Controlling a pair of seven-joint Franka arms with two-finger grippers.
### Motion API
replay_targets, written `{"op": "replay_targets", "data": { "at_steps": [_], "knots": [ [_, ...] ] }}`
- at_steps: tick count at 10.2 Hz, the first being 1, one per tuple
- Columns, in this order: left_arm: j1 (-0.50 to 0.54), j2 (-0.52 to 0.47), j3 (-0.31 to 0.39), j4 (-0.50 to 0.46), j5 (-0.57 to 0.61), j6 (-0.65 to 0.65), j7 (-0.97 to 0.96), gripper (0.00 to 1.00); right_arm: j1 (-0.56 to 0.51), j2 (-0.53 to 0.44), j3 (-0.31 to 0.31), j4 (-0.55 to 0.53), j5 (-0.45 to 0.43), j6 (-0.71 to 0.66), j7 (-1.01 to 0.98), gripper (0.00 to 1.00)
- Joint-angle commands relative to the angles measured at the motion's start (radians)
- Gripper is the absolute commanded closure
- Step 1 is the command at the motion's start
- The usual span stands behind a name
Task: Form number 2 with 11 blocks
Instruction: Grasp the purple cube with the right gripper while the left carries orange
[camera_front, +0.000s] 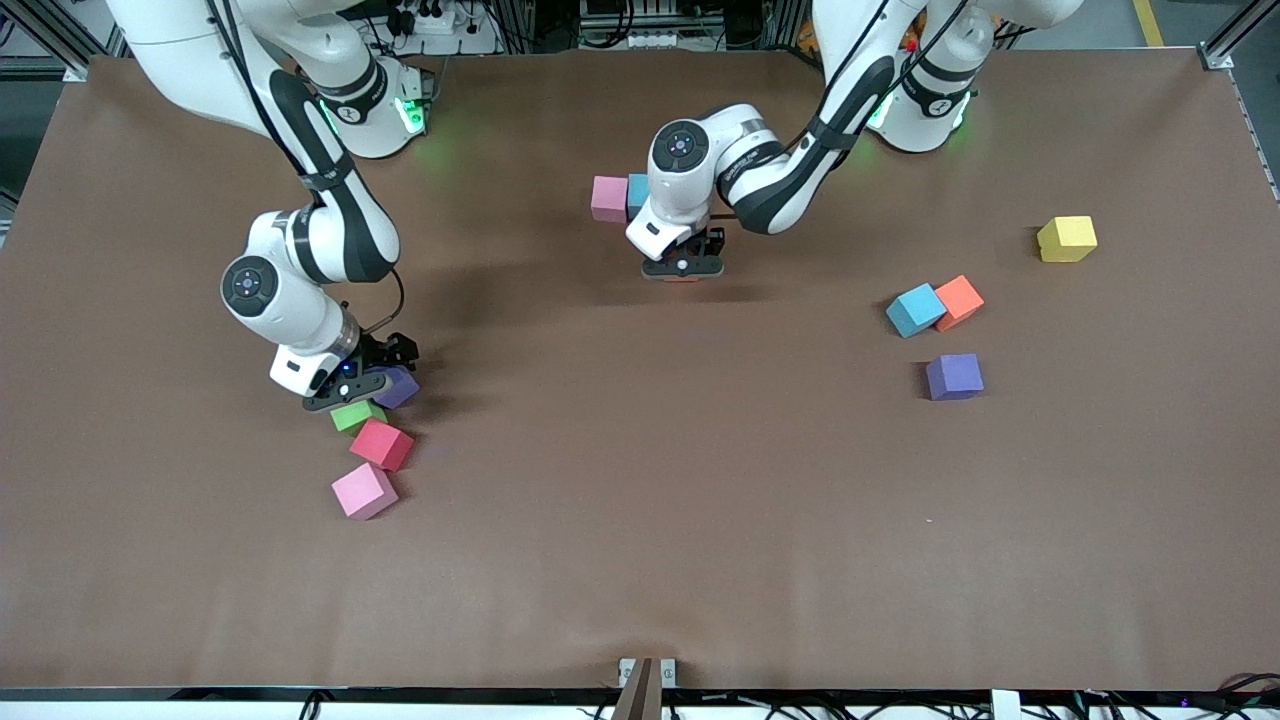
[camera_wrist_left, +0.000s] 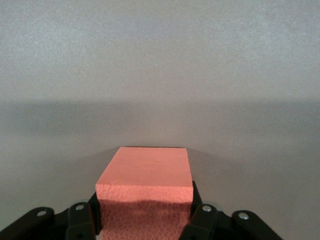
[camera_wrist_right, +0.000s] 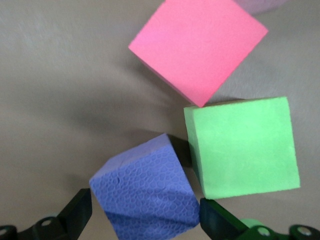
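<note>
Orange block (camera_wrist_left: 145, 182) in opening left gripper (camera_front: 683, 266); purple block (camera_wrist_right: 145, 192) between right gripper's (camera_front: 365, 385) spread fingers

Brown table (camera_front: 640, 520); scattered foam cubes: pink (camera_front: 364, 490), crimson (camera_front: 381, 444), green (camera_front: 357, 415), yellow (camera_front: 1066, 239), purple (camera_front: 954, 376).
</note>
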Motion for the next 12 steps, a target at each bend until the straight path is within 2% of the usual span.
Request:
{"op": "replay_targets", "data": {
  "at_steps": [1, 6, 9, 11, 12],
  "knots": [
    [0.006, -0.009, -0.006, -0.001, 0.024, 0.013, -0.042, 0.00, -0.003, 0.040, 0.014, 0.070, 0.060, -0.006, -0.003, 0.00],
    [0.020, -0.121, -0.014, 0.000, 0.019, 0.012, -0.119, 0.00, 0.068, 0.040, 0.017, 0.073, 0.319, -0.029, 0.048, 0.00],
    [0.031, -0.186, -0.012, 0.000, 0.018, 0.004, -0.154, 0.00, 0.086, 0.040, 0.017, 0.073, 0.344, -0.026, 0.065, 0.00],
    [0.070, -0.229, -0.012, 0.000, 0.018, 0.001, -0.156, 0.00, 0.124, 0.041, 0.017, 0.078, 0.407, -0.017, 0.082, 0.00],
    [0.104, -0.245, -0.010, 0.000, 0.018, -0.001, -0.148, 0.00, 0.131, 0.047, 0.017, 0.102, 0.407, -0.023, 0.097, 0.08]
  ]
}}
